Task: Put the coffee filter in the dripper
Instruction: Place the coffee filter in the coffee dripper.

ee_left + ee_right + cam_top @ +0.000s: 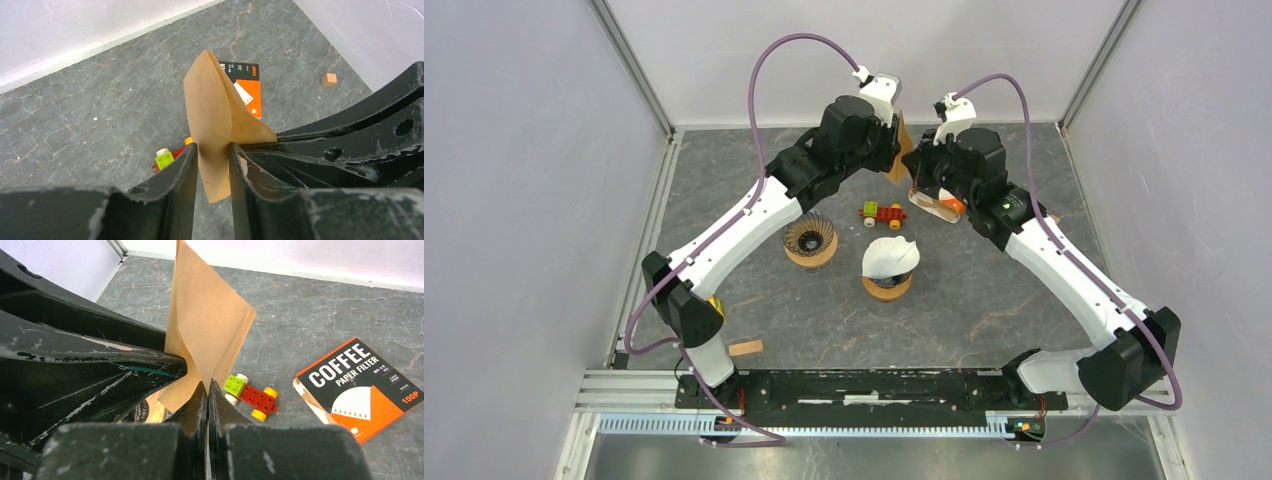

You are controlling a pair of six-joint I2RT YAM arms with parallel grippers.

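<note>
Brown paper up in the air between both my tools: the coffee filter (215,110) hangs well above and beyond the empty dripper (810,238), off to its far right, nowhere near its mouth yet. My right tool (207,390) is pressed together on the filter's lower edge, a firm pinch. My left tool (213,150) stands either side of the same sheet, its fingers (185,170) part-spread with the paper bowed across the gap. Whether it truly bites, I cannot tell.

Here's the worry. Two tools on one thin sheet: if they pull apart or twist against each other, it tears or creases flat, and a flattened cone won't seat. If the right one lets go before the left has real purchase, the filter flutters down to the surface (984,310), likely beyond the dripper near the toy car (882,213). And just to the dripper's near right sits a second dripper (890,262) with a white filter in it; aiming there would be the wrong target. A low carry could also clip the empty dripper's rim and shove it.
</note>
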